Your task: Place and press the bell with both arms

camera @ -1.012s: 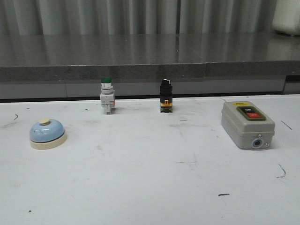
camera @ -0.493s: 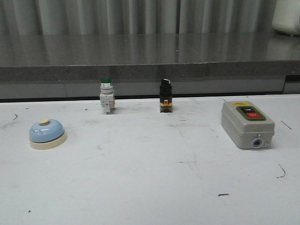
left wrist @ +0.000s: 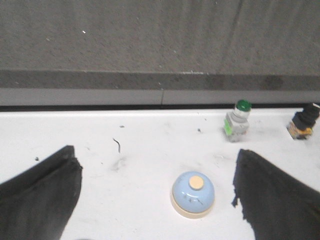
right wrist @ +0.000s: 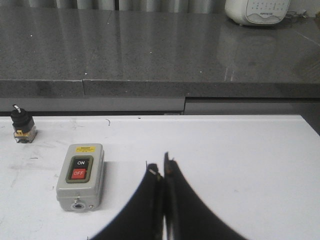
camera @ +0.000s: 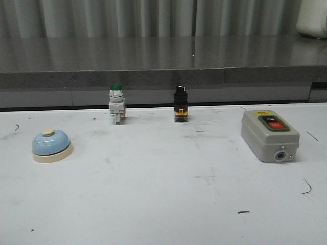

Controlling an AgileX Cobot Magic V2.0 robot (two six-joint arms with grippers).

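The light-blue bell (camera: 51, 145) with its cream base and knob stands upright at the left of the white table. In the left wrist view the bell (left wrist: 193, 194) lies between my left gripper's (left wrist: 157, 170) wide-open fingers (left wrist: 42, 192), nearer one of them, touching neither. My right gripper (right wrist: 162, 171) is shut and empty over bare table beside the grey switch box (right wrist: 81, 175). Neither gripper shows in the front view.
A green-capped push button (camera: 116, 103) and a black selector switch (camera: 180, 104) stand at the table's back edge. The grey switch box (camera: 269, 135) with black and red buttons lies at the right. A dark stone ledge (camera: 163, 61) runs behind the table.
The bell has not shifted in the front view. Nothing on the table has moved.
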